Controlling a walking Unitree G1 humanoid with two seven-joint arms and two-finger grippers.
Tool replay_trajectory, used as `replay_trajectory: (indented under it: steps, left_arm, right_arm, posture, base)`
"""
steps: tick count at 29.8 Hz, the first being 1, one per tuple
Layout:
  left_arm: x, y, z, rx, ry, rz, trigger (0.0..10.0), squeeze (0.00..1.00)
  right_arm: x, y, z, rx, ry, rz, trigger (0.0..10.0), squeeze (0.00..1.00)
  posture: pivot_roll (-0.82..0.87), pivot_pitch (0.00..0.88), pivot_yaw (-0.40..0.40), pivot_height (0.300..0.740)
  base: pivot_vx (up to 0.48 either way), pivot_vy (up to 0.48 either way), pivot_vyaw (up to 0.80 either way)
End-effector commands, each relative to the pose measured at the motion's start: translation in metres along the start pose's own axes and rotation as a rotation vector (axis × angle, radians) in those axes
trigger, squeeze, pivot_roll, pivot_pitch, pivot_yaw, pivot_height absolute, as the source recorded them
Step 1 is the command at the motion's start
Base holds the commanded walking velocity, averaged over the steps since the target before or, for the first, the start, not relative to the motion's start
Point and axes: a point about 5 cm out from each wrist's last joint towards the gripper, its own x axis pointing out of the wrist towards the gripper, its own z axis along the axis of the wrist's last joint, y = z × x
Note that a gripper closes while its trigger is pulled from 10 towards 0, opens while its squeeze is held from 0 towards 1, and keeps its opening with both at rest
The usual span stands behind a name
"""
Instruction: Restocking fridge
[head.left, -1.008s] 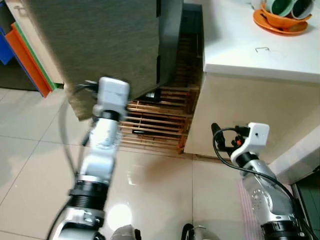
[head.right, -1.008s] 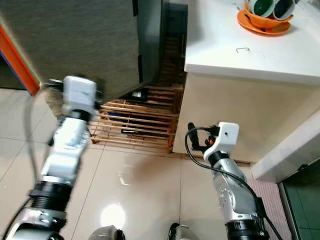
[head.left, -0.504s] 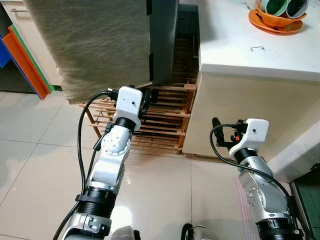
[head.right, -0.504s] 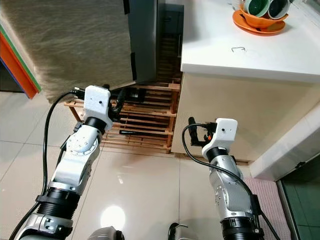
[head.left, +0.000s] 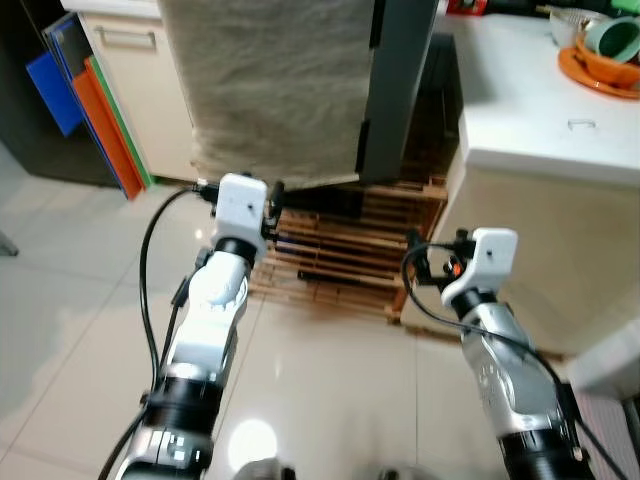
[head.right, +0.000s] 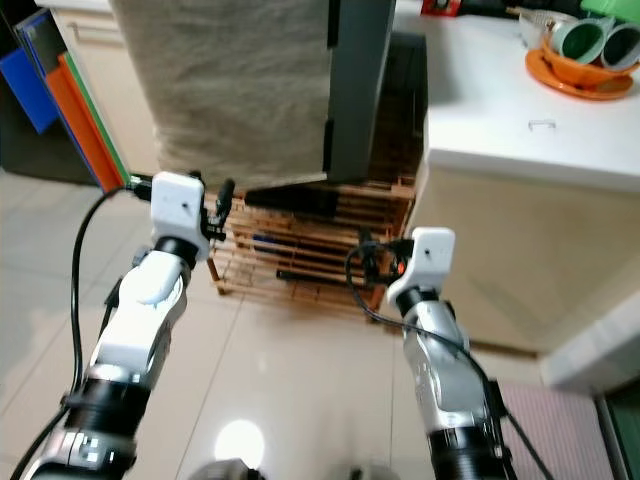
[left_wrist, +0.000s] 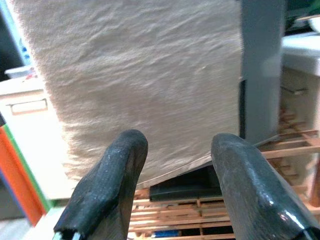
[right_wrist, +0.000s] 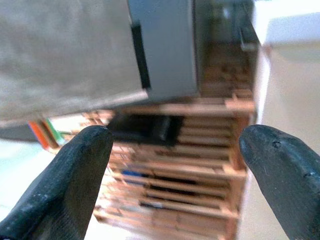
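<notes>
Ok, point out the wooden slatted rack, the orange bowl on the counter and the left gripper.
wooden slatted rack (head.left: 345, 262), left eye view, on its middle slats.
orange bowl (head.right: 582, 75), right eye view, on its front wall.
left gripper (left_wrist: 175, 185), left wrist view, midway between its open fingertips.

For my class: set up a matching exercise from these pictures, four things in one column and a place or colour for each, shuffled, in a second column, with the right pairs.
Things:
1. orange dish
2. wooden rack
3. beige cloth
4. blue board

Places or colours:
A. on the floor beneath the grey unit
B. on the white counter
C. leaning beside an orange board
D. hanging over the grey unit's front

Pairs: 1-B, 2-A, 3-D, 4-C
</notes>
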Motion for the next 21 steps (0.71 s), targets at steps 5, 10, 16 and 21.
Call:
replay_trajectory:
  steps: [5,10,16,21]
  left_arm:
    - [0.003,0.008,-0.001,0.04,0.005,0.014,10.0,0.0]
    - [0.003,0.009,-0.003,0.01,0.02,0.013,10.0,0.0]
    - [0.005,0.009,-0.008,0.017,0.051,0.019,10.0,0.0]
    - [0.005,0.011,-0.013,0.01,0.075,0.019,10.0,0.0]
  right_arm:
    - [0.001,0.004,-0.002,-0.006,0.01,0.007,10.0,0.0]
    - [0.001,0.003,-0.003,-0.006,0.005,0.006,10.0,0.0]
    - [0.001,0.007,-0.004,-0.005,-0.002,0.021,10.0,0.0]
    - [0.0,0.01,-0.005,-0.003,-0.003,0.03,10.0,0.0]
  posture:
    - [0.05,0.05,0.009,0.74]
    - [0.05,0.039,0.01,0.74]
    - [0.05,0.029,0.01,0.74]
    - [0.05,0.03,0.011,0.74]
  base:
    - [0.0,0.0,0.0]
    - [0.351,0.0,0.0]
    - [0.442,0.0,0.0]
    - [0.442,0.0,0.0]
